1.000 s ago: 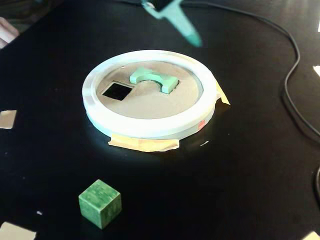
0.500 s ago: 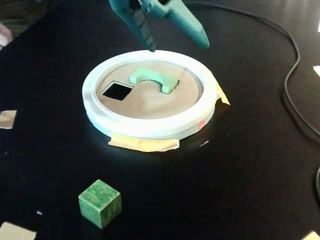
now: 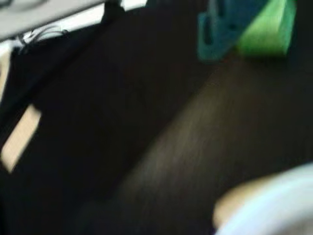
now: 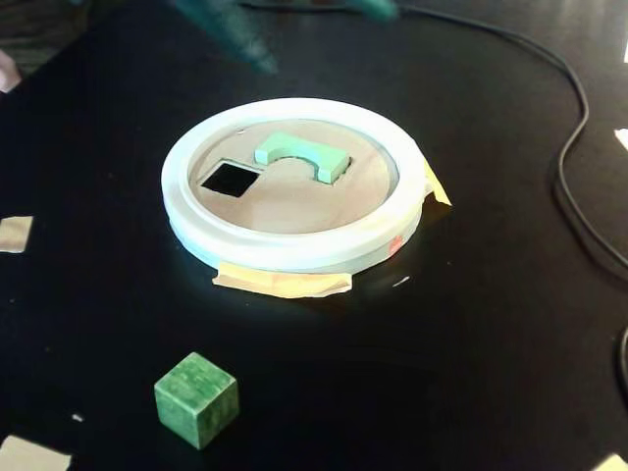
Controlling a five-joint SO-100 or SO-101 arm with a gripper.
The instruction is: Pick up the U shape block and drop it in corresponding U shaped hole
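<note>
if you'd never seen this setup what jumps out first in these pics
In the fixed view, the white-rimmed cardboard disc stands out against the black table, with the mint U shape block sitting in its cutout beside the dark square hole. Next comes the darker green cube, alone on the table in front of the disc. The gripper is only a teal blur at the top edge.

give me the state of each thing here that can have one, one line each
pale mint-green arch-shaped block: lying on the tan cardboard disc, over its arch cutout, top proud of the card, not held
small square cutout: open, nothing in it
thick white ring: flat on the black table, taped down at the front
dark mottled green cube: resting on the table in front of the ring, untouched
teal gripper: blurred at the top edge, above the ring, open
</note>
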